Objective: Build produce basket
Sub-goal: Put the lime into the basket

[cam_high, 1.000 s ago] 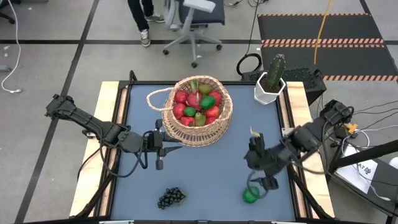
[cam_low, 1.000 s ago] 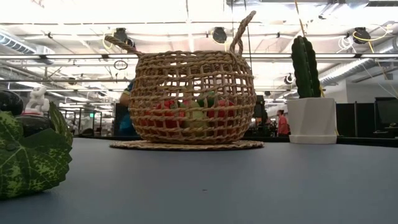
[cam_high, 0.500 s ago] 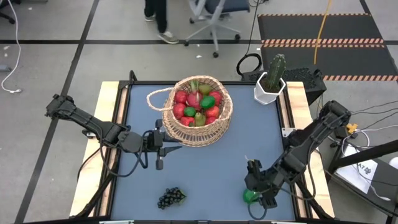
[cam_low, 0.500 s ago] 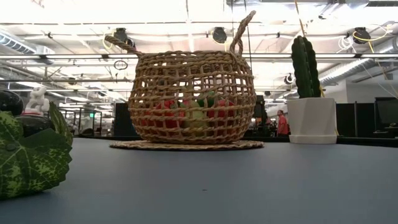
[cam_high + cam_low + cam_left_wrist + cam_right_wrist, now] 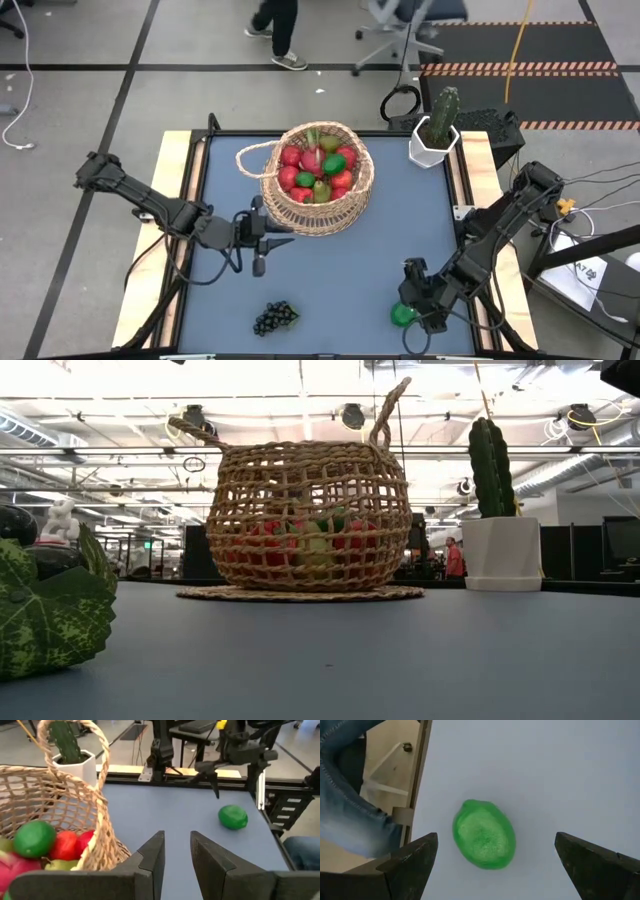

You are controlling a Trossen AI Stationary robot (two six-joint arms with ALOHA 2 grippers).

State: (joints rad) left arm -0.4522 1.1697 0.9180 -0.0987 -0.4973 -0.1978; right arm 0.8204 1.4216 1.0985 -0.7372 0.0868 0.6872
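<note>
The woven basket (image 5: 362, 186) stands at the table's far middle on its flat base (image 5: 300, 594), filled with red and green produce (image 5: 318, 172). A green lime (image 5: 402, 316) lies on the table near the front right, and a dark grape bunch (image 5: 275, 318) lies front centre. My right gripper (image 5: 496, 844) hangs open just above the lime, a finger on each side, touching nothing. My left gripper (image 5: 177, 845) is held level beside the basket's near-left wall (image 5: 102, 835). Its fingers are a narrow gap apart with nothing between them.
A white pot with a cactus (image 5: 433, 135) stands at the far right corner. The dark metal table edge (image 5: 417, 780) runs close beside the lime. Bare blue tabletop (image 5: 390, 240) lies between basket and lime. A person (image 5: 280, 25) and a chair are on the floor beyond.
My right gripper has come down and toward the table's near edge, ending just over the lime, still wide open. The lime, grapes and basket have not moved. The person beyond the table has walked to the right.
</note>
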